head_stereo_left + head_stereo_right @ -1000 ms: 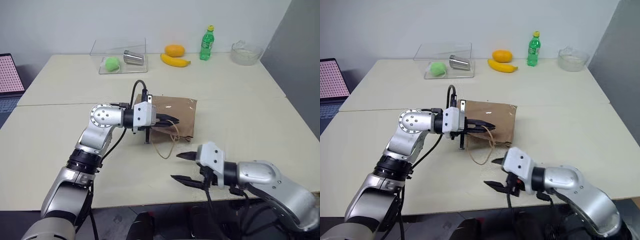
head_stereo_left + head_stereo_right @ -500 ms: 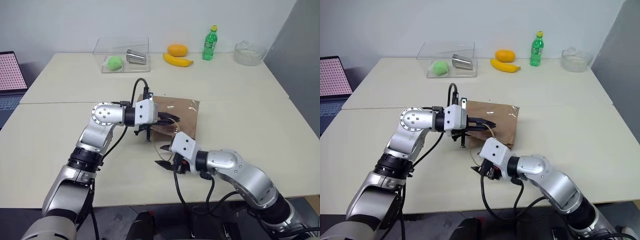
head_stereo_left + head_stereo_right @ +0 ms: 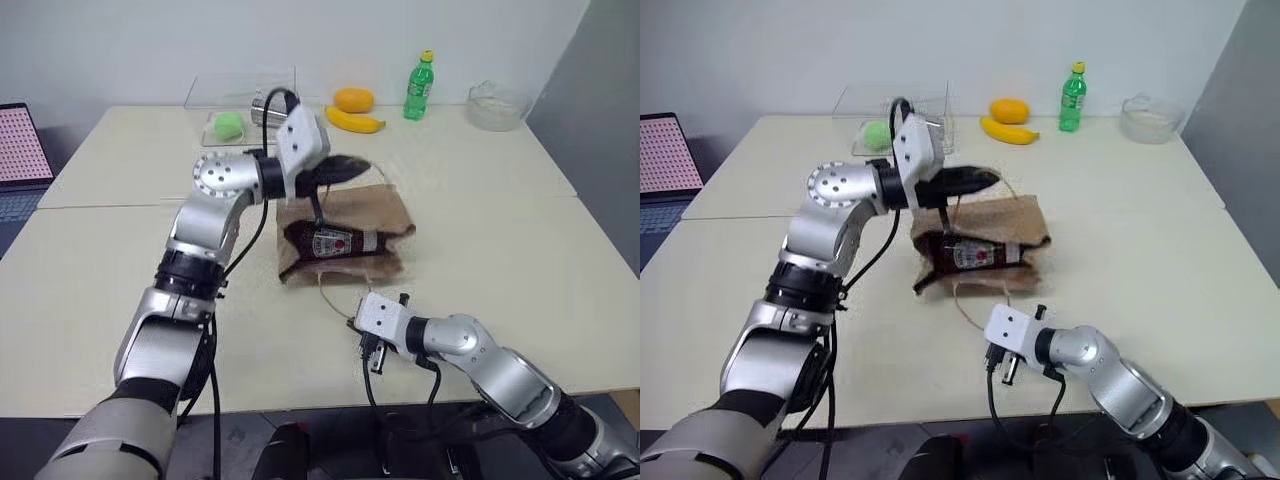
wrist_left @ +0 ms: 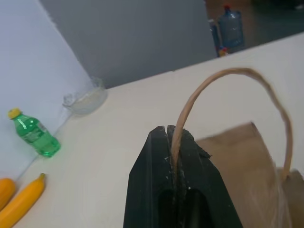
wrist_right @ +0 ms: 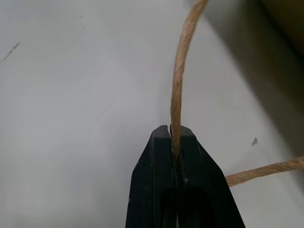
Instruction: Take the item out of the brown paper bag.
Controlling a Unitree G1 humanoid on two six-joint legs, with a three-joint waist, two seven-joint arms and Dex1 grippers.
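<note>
With each gripper (image 4: 170,133) (image 5: 174,133) pinching a string handle (image 4: 266,90) (image 5: 183,61), the brown paper bag (image 3: 385,205) gapes mid-table, baring the item (image 3: 330,241).

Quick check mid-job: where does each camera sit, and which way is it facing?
Head pair: looks forward and down over both arms at the brown paper bag and sauce bottle.
Left wrist: looks along the left tool, shut on the upper string handle; green bottle beyond.
Right wrist: looks down at the table; right tool shut on the lower string handle.
All views share the bag.
</note>
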